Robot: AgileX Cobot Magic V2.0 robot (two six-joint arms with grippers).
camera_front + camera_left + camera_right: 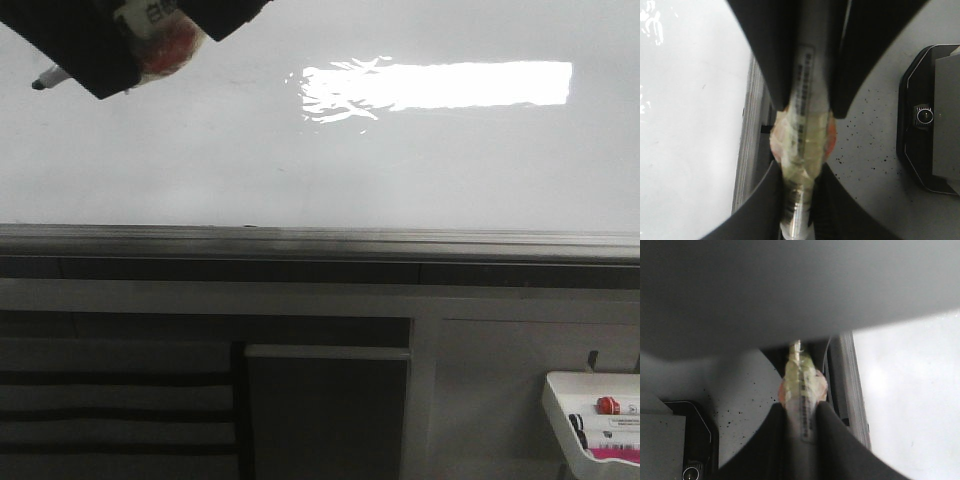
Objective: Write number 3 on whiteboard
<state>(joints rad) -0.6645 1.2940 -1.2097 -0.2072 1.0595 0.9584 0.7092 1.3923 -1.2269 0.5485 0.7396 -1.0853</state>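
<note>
I see my left gripper [110, 45] at the upper left of the whiteboard [330, 160], fingers [765, 210] clamped on a taped marker [802, 150]. Right fingers [832, 440] also grip a marker [801, 390]. No drawn 3 shows.

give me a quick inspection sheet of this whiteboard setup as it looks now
surface: whiteboard glossy, bright glare patch upper right, grey rail along its lower edge
job's things: no 3 or any stroke seen on the board; marker at upper left, tip near the board, contact unclear
clutter: white tray at lower right holding spare markers
grippers: left gripper shut on a taped marker; right gripper shut on a taped marker too
cables: nothing seen
surroundings: dark panels below the rail; speckled grey floor and a black base unit in the wrist views
</note>
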